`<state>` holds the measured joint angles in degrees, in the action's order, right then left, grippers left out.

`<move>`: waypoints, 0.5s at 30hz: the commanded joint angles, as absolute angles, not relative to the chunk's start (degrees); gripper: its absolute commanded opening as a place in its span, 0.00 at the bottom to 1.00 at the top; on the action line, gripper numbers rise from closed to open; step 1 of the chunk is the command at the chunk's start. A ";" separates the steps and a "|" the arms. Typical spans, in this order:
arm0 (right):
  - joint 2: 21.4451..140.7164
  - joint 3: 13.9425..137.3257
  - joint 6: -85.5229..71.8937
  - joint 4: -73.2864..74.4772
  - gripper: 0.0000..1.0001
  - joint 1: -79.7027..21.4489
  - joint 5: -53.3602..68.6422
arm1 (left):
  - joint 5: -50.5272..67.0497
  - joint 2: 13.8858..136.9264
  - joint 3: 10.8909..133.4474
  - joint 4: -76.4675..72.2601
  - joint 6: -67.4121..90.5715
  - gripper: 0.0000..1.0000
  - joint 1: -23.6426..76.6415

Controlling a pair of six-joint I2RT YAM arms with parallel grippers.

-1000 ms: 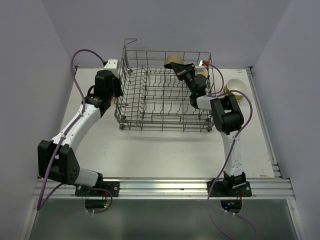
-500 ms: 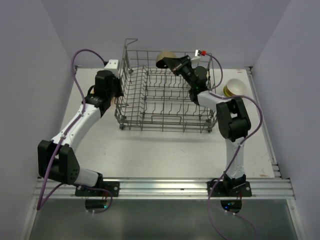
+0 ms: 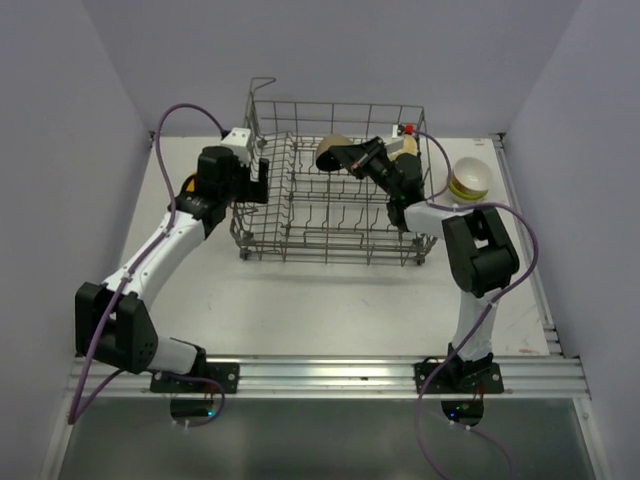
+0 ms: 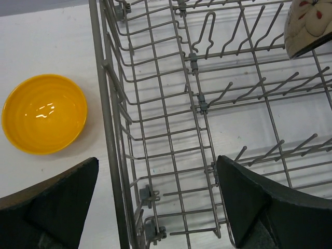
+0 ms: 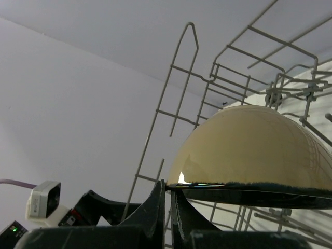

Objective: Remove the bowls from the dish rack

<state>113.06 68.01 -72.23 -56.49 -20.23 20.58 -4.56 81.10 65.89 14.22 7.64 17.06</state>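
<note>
While the right gripper (image 5: 168,193) pinches the tan bowl (image 5: 249,150) by its rim over the dish rack (image 3: 300,215), the left gripper (image 4: 155,174) gapes wide astride the rack's wall. Next, I reckon: swing that bowl clear and set it down.

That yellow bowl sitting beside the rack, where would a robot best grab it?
Probably by its rim, from straight above: the yellow bowl sits upright, mouth up, so one tool finger can go inside and one outside. The dish rack stands close on one side.
</note>
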 commanded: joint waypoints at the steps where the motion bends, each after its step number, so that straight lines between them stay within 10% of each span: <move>1: 106.88 67.42 -73.47 -63.81 0.00 -20.30 21.62 | -5.63 76.30 64.52 13.46 5.98 1.00 17.23; 15: 102.92 69.34 -76.99 -57.04 0.00 -20.30 21.53 | -0.27 70.84 73.03 13.88 0.27 1.00 19.51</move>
<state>107.57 65.98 -75.16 -53.28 -20.25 20.73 -4.34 71.90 69.28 14.52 3.14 17.78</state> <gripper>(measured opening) 0.033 0.997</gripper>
